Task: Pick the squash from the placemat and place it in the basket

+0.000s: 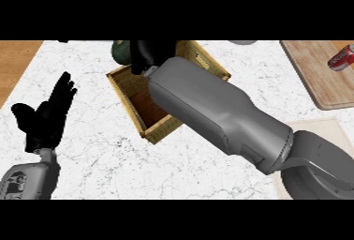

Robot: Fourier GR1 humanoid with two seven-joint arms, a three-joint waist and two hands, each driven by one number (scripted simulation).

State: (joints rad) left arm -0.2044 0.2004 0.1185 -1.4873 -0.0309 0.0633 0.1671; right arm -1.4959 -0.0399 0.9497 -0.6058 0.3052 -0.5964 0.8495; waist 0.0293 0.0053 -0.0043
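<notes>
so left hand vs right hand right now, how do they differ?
The left hand rests open at the view's left, fingers straight and up, holding nothing; the right hand is curled round the dark green squash. Left sits over bare counter; right reaches across the wooden basket. Both are black on grey forearms.

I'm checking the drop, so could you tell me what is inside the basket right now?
The basket shows only its bare reddish floor. The right hand holds the dark green squash at its far rim; the forearm covers the right half.

A white marble counter with grey veins (173,168) fills the room's centre; at its left edge a warm brown wooden floor (15,61) shows.
</notes>
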